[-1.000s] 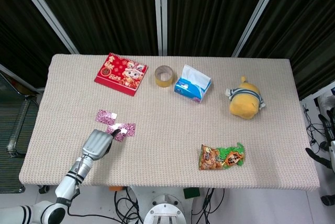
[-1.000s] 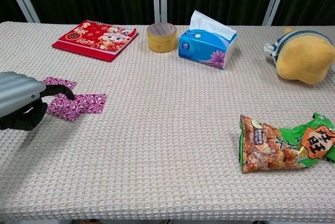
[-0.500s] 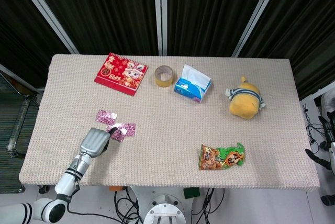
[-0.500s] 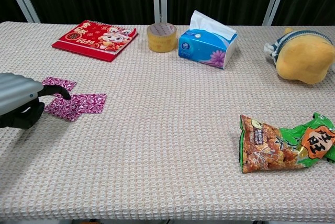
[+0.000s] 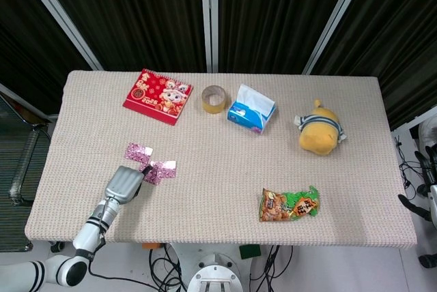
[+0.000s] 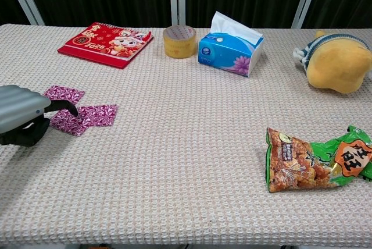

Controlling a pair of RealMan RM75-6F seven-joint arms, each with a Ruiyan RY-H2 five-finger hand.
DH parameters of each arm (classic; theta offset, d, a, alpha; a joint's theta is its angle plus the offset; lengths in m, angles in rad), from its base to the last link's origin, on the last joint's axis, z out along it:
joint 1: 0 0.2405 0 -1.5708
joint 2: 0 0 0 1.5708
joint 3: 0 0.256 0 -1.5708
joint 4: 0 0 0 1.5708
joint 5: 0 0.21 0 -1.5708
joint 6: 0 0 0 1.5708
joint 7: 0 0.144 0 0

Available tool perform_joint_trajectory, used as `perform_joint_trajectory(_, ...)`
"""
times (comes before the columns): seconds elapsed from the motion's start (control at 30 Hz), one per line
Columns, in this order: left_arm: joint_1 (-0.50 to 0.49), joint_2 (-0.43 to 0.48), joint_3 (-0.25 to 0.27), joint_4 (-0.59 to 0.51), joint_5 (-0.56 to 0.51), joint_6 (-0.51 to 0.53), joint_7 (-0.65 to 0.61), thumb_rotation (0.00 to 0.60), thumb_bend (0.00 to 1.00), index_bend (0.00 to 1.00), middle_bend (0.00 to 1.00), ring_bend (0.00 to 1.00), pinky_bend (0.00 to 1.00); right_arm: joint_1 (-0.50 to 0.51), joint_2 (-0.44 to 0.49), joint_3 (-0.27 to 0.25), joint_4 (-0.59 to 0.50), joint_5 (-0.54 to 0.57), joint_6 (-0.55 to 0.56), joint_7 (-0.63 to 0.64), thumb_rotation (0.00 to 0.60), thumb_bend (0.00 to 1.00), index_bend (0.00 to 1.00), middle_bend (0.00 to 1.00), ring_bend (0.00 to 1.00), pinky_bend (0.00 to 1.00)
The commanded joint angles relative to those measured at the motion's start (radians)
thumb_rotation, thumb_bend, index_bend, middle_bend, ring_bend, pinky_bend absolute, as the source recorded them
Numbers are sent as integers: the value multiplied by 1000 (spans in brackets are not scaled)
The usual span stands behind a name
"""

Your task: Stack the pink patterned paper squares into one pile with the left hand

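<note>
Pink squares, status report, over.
Left hand at the near pink squares, holding nothing visible. One square lies apart, unstacked. Right hand raised off to the right of the table. Nothing in the way.

Just beyond the silver-grey ridged left hand with black fingers (image 5: 123, 184) lie the pink-and-magenta patterned paper squares (image 6: 81, 116). Farther off sit a red cartoon-printed flat calendar (image 5: 157, 95), a tan tape roll (image 5: 214, 98), a blue floral tissue box (image 6: 229, 51), a yellow plush toy in striped navy-white (image 5: 319, 132), and an orange-green snack bag (image 5: 289, 205) on beige woven cloth (image 6: 186, 162)
</note>
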Motion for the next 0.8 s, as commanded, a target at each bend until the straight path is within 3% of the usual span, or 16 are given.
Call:
perform_joint_trajectory(0.03,9,9,11,-10,-3,9,6,600,763,217,897,834,875,-1,-1,-2,2,-1,0,2,600,327,0,0,0,0)
perform_joint_trajectory(0.33,52,50,60,-54,43,57,-10,600,763,216,897,834,875,-2,-8,-4,7,-6,1,1,600,327,0,0,0,0)
perform_joint_trajectory(0.8,106,100,93,-85,98,112,-47,600,763,216,898,834,875,7,-4,-8,-18,-13,-13,-37,600,327,0,0,0,0)
